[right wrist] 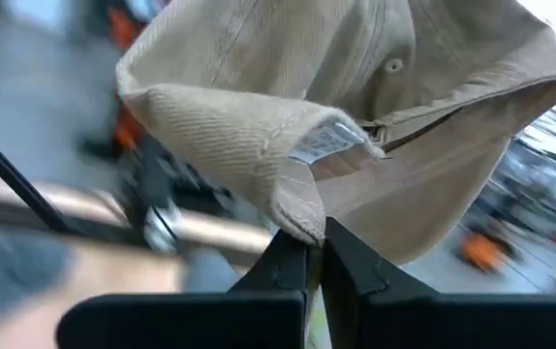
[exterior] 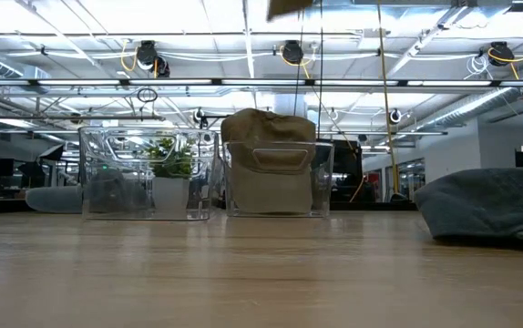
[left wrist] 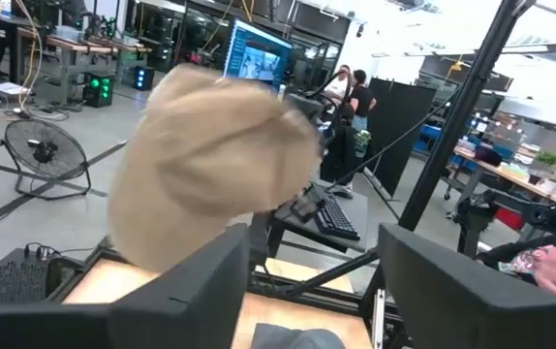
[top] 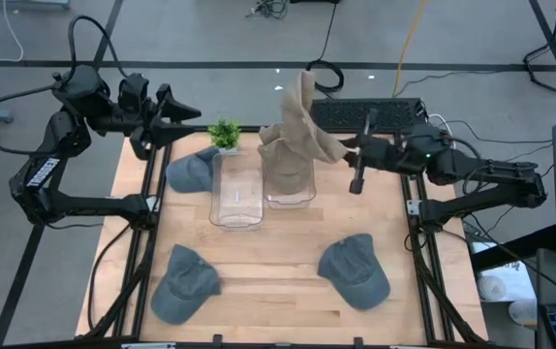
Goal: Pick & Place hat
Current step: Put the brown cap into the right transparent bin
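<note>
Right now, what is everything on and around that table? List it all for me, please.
Held tan hat: one, beige, hanging in the air over the right bin.
Tan hat in bin: one, beige, filling the right bin.
Clear bins: two, see-through, side by side at the table's middle; the left one looks empty.
Blue-grey hats: three, one front left, one front right, one beside the plant.
Small plant: one, green, behind the left bin.
Keyboard: one, black, past the table's far edge.
People: two, far off in the room.
Left gripper: open, waiting at the table's far left.
Right gripper: shut on the held tan hat.
</note>
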Tool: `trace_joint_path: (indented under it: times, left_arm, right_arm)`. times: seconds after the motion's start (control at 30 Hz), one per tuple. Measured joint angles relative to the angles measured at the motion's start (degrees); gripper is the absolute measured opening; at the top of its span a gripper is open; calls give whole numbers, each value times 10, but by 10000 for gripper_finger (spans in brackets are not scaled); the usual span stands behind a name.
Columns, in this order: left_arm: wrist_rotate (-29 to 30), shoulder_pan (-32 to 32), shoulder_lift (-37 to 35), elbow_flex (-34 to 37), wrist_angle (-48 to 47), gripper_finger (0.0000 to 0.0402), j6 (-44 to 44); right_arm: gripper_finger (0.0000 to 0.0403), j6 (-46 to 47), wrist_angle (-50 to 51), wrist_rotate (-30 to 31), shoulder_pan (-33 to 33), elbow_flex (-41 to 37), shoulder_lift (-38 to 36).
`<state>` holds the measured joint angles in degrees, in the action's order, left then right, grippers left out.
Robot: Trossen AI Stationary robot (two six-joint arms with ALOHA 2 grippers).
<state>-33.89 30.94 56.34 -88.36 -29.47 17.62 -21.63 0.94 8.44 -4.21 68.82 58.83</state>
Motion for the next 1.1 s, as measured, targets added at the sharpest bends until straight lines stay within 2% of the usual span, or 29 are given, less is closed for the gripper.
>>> trace_joint_path:
  times: [0.17,0.5,0.73,1.1]
  left_arm:
    - [0,0,0,0,1,286,36]
    - [0,-4,3,0,33,327,138]
    - [-5,-38,29,0,49,321,171]
    - [-9,-91,81,0,103,323,174]
  right_arm:
    - [0,56,-99,-125,0,0,0]
    - [0,108,-278,-264,5,0,18]
    - [0,104,-329,-268,14,0,49]
    - [0,101,-340,-268,17,0,57]
